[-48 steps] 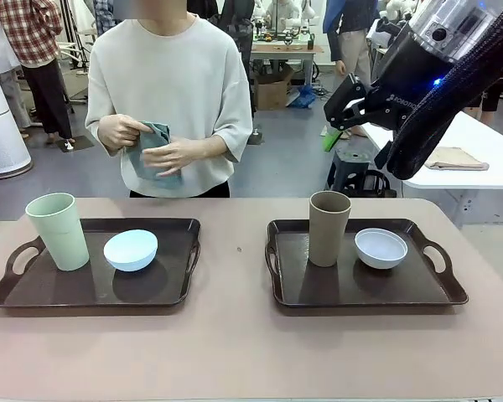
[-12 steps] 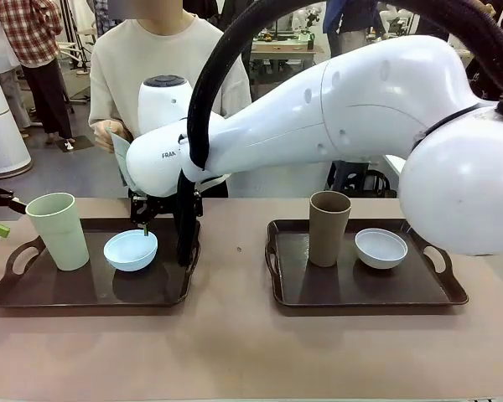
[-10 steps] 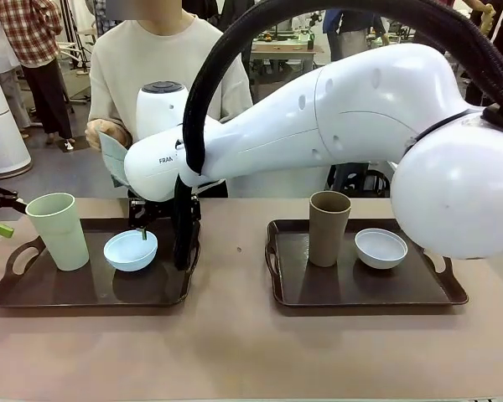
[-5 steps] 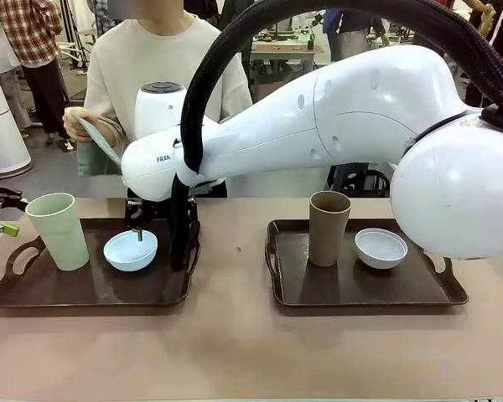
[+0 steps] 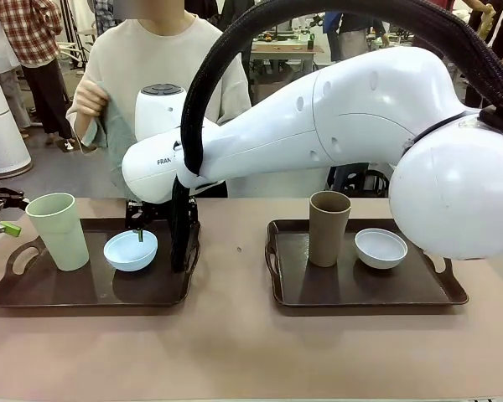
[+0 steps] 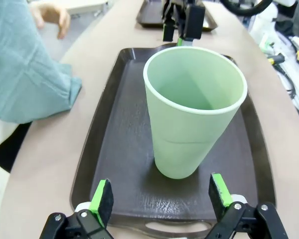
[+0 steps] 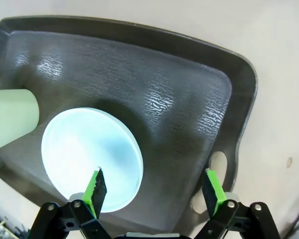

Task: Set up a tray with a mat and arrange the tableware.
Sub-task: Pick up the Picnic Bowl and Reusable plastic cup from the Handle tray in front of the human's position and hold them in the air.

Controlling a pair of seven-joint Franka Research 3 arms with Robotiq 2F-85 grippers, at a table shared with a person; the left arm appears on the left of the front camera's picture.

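Observation:
Two dark trays lie on the table, the left tray [image 5: 75, 289] and the right tray [image 5: 365, 293]. On the left one stand a pale green tumbler [image 5: 59, 230] and a light blue bowl [image 5: 131, 249]. A brown tumbler [image 5: 329, 228] and a white bowl [image 5: 381, 248] are on the right one. My right gripper [image 5: 142, 228] hangs open just above the blue bowl [image 7: 89, 159], and its fingers [image 7: 97, 186] straddle the bowl's rim. My left gripper [image 5: 4, 211] is open beside the green tumbler [image 6: 194, 109]. A person holds up a grey-green mat [image 5: 113, 138].
My right arm [image 5: 318, 109] stretches across the table's middle from the right and hides part of the person. The person's hand [image 6: 52, 12] and the hanging mat [image 6: 25, 74] are beyond the left tray's [image 6: 114, 149] far side. Bare tabletop [image 5: 235, 352] lies in front of both trays.
The person has lifted the mat higher, in front of the chest. My right gripper has moved far left and down over the blue bowl. My left gripper has moved down and across.

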